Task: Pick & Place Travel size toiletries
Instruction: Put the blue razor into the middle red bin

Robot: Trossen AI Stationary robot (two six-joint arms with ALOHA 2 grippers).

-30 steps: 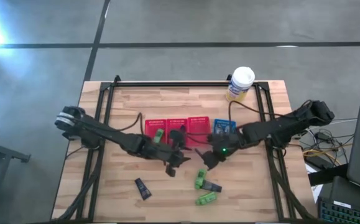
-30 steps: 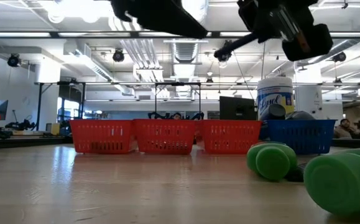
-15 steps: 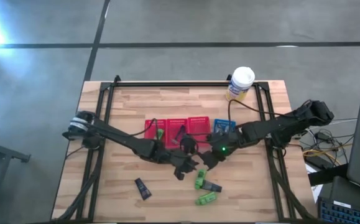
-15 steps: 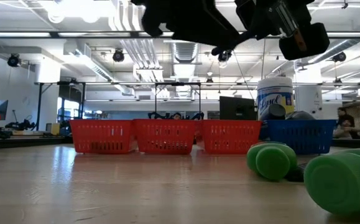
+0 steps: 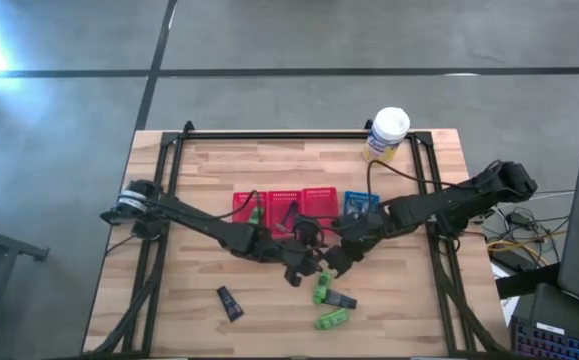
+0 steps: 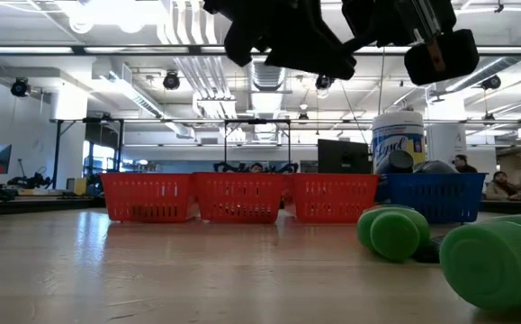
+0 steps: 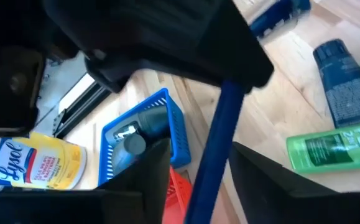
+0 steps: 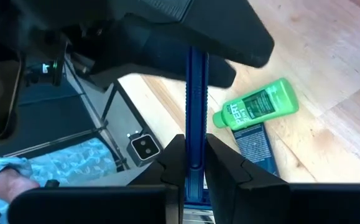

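Note:
A thin blue razor (image 8: pixel 196 93) hangs in the air between my two grippers over the table's middle. My right gripper (image 8: pixel 195 140) is shut on it. My left gripper (image 7: pixel 199 148) stands open, one finger on each side of the razor's handle (image 7: pixel 214 143). Two green tubes (image 5: pixel 322 290) (image 5: pixel 331 319) and a dark tube (image 5: pixel 344 300) lie on the table just near of the grippers. A black tube (image 5: pixel 230 303) lies farther left. In the low view both grippers (image 6: pixel 287 40) (image 6: pixel 422 36) hang well above the tabletop. My right gripper pinches the razor's handle (image 8: pixel 196 127) between its two fingers, and the razor runs straight out ahead along the fingers. It is lifted clear of the table, its free end reaching in between my left gripper's fingers. Whether my left gripper touches the razor, I cannot tell.
Three red baskets (image 5: pixel 284 205) and a blue basket (image 5: pixel 359 207) stand in a row just behind the grippers; the blue one holds grey bottles (image 7: pixel 133 140). A white-and-yellow canister (image 5: pixel 387 133) stands at the far right. Bare wood lies at the near left.
My left gripper has gone toward the table's right edge, up to my right gripper, and its fingers now stand around the razor. My right gripper has kept its place with the razor held aloft.

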